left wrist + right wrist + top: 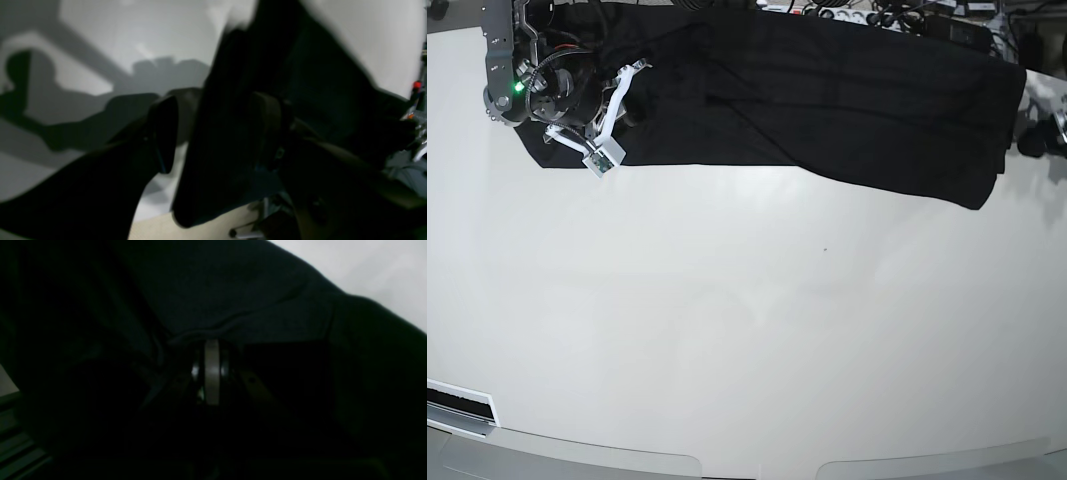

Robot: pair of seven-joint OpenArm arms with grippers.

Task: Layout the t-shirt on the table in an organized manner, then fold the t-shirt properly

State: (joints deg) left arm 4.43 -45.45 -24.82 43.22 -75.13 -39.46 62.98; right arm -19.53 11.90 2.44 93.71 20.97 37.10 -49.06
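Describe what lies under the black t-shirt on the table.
The t-shirt lies on the white table. Whatever else may be beneath the fabric is covered.

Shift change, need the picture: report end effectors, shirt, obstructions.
Right end effector shut on the t-shirt. Left end effector open, no shirt fabric between its fingers. Shirt stretched in a band along the table far edge, not folded. No obstructions seen.

Broad bare table (747,330) below; t-shirt (847,110) and right arm (537,85) along far edge.
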